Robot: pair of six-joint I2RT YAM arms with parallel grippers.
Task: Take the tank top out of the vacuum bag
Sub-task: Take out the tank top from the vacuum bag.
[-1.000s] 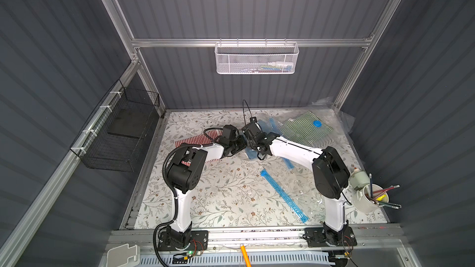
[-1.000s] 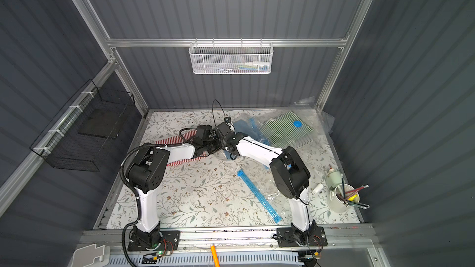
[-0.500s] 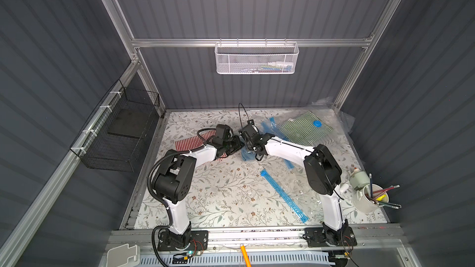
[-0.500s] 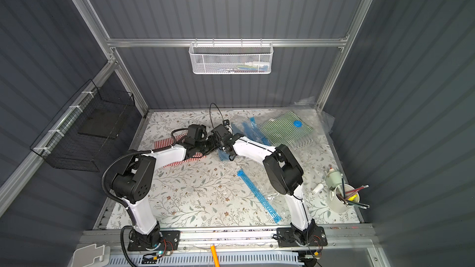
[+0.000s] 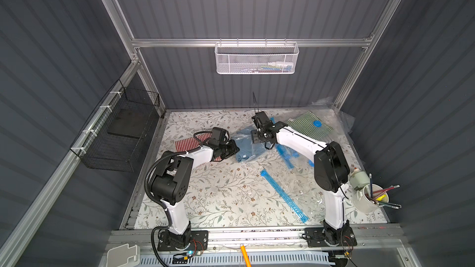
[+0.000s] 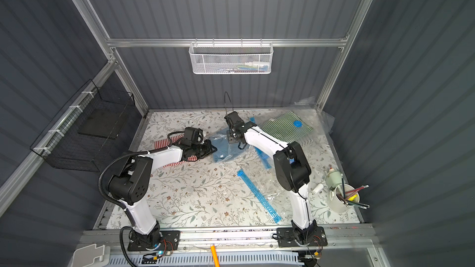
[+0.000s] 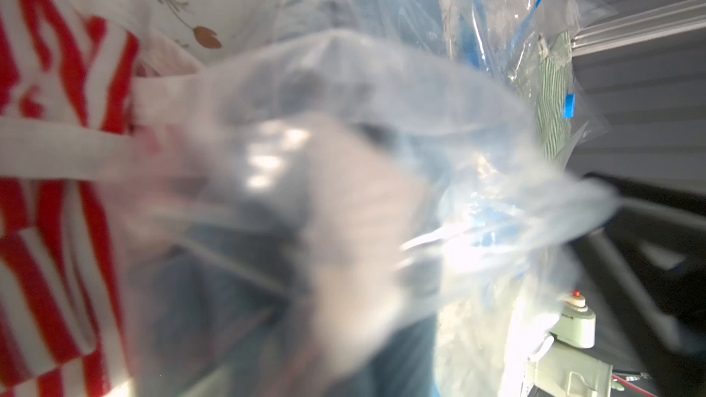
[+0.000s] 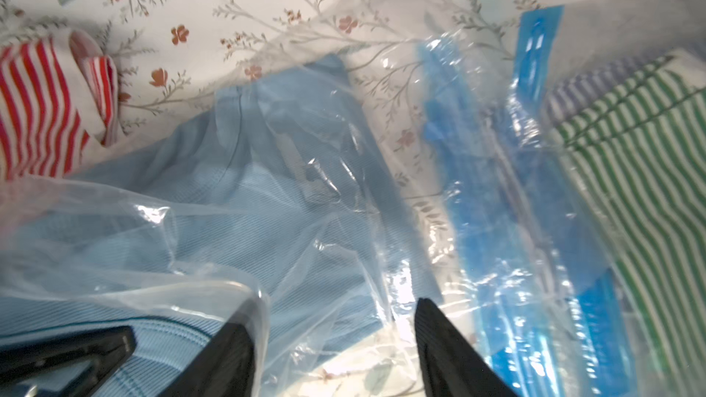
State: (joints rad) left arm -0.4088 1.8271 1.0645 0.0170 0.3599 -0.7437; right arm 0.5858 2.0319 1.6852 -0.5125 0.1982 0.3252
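Right wrist, ribbed blue tank top in vacuum bag, right tool spread, left tool closed

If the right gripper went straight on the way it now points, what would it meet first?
Probably the clear vacuum bag, with the blue tank top just inside it. The right gripper is open and aimed at them; depth is unclear.

Both top views are looking steeply down from high above the front edge of the table, sharing the whole scene; both wrist cameras are facing the blue tank top at close range
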